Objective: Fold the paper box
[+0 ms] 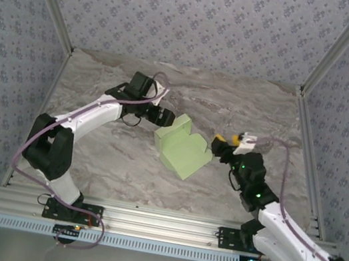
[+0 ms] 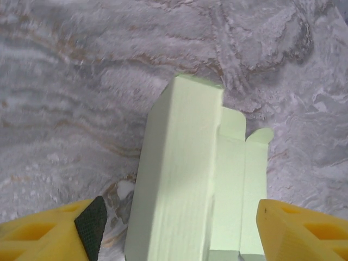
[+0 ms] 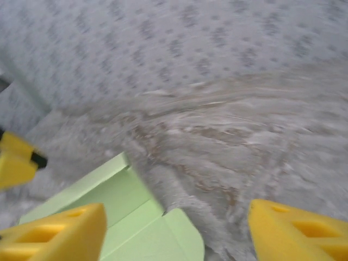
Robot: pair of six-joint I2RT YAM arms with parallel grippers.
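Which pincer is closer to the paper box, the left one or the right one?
Left. The left pincer stands open with the paper box between its fingers. The right pincer, also open, is at the box's right corner, mostly over the bare table.

The paper box was laid on the table. It was flanked by the left gripper and the right gripper.

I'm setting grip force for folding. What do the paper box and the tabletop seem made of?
The paper box: thin pale-green card, matte, judging by crisp creases and thin flap edges. The tabletop: marble-patterned grey-brown surface, low sheen; possibly a printed covering rather than stone, but the look leaves it open.
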